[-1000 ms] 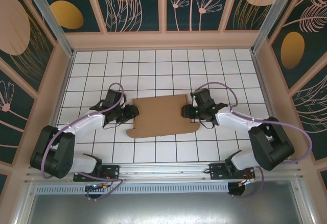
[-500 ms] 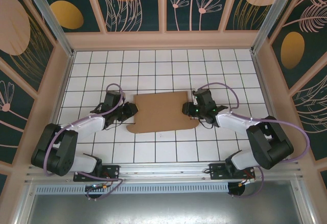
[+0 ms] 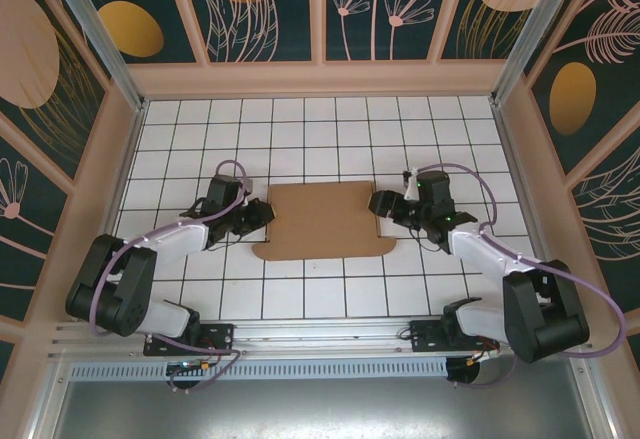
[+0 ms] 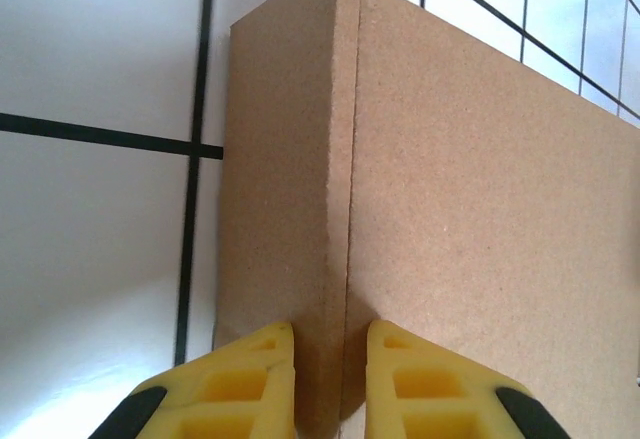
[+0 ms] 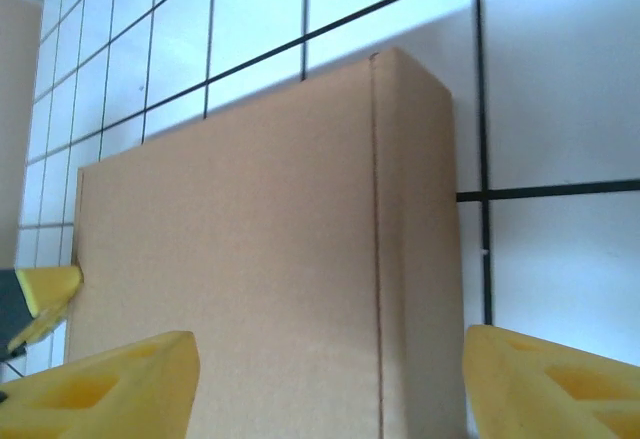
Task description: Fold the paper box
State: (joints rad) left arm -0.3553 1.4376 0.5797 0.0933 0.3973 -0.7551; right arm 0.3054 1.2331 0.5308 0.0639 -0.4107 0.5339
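Observation:
The paper box (image 3: 325, 221) is a flat brown cardboard piece lying on the white gridded table, with a rounded tab at its near left corner. My left gripper (image 3: 264, 216) is at its left edge. In the left wrist view the yellow fingers (image 4: 240, 384) are shut on a raised crease of the paper box (image 4: 480, 209), and the left gripper (image 4: 331, 384) straddles the fold line. My right gripper (image 3: 382, 205) is at the right edge. The right wrist view shows this gripper (image 5: 330, 389) open wide, with the paper box (image 5: 250, 259) and its narrow side flap lying ahead of the fingers.
The gridded table (image 3: 330, 139) is ringed by a low wooden rim (image 3: 320, 79) with patterned panels behind. A metal rail (image 3: 330, 334) carries both arm bases at the near edge. White tiles lie bare beyond and in front of the cardboard.
The left gripper has closed on the cardboard's left edge. The right gripper has opened and its arm has swung out to the right. The cardboard has shifted slightly away from the arm bases.

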